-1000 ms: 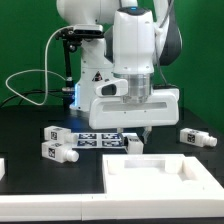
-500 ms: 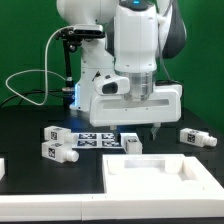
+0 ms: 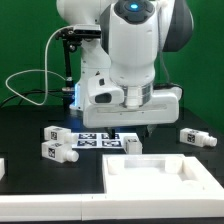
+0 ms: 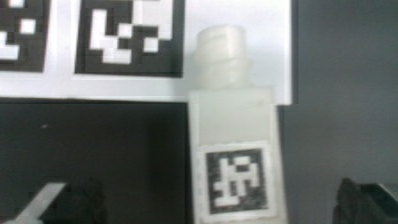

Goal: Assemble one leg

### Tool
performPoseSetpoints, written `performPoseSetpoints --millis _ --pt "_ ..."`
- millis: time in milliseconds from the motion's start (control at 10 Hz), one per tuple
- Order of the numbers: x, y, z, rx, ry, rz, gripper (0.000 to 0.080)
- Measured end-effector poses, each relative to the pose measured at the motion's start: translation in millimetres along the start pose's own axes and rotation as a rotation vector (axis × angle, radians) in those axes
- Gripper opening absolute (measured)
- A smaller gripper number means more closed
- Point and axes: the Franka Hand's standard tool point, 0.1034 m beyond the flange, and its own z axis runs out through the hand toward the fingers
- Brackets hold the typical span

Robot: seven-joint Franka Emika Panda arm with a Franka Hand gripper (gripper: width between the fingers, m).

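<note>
A white leg (image 3: pixel 132 143) lies on the black table just behind the tabletop (image 3: pixel 170 178), at the edge of the marker board (image 3: pixel 100 141). My gripper (image 3: pixel 146 126) hangs just above it. In the wrist view the leg (image 4: pixel 231 130) lies lengthwise between my fingers, its round stem pointing away and its tagged square end near them. The gripper (image 4: pixel 210 206) is open. One dark fingertip (image 4: pixel 50 206) stands on each side of the leg, apart from it. Nothing is held.
Two more legs (image 3: pixel 56 133) (image 3: pixel 58 152) lie at the exterior view's left, and another (image 3: pixel 197 138) at the right. The robot base and cables stand behind. A white part shows at the left edge (image 3: pixel 3 166).
The wrist has turned above the leg and the gripper sits a little higher. The leg has shifted slightly, and the other parts have not moved.
</note>
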Motion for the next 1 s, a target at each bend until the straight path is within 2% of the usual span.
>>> performPoseSetpoints --millis 100,200,300,400,500,800,1000 --pt "1.6 0.4 1.2 0.004 -0.054 0.004 0.0649" --pt "-0.6 0.1 -2.5 0.005 -0.193 0.028 0.0649" --pt "11.2 -3.0 -8.3 -0.009 -0.273 0.044 0.0649" --pt "19.4 -5.6 -9.8 -0.012 -0.307 0.058 0.0649" --pt "20.3 -4.2 -10.6 -0.002 -0.306 0.065 0.0649" --pt "20.4 -3.6 -8.8 -0.003 -0.307 0.066 0.0649" --pt "15.0 -3.1 0.3 -0.018 -0.379 0.127 0.0649"
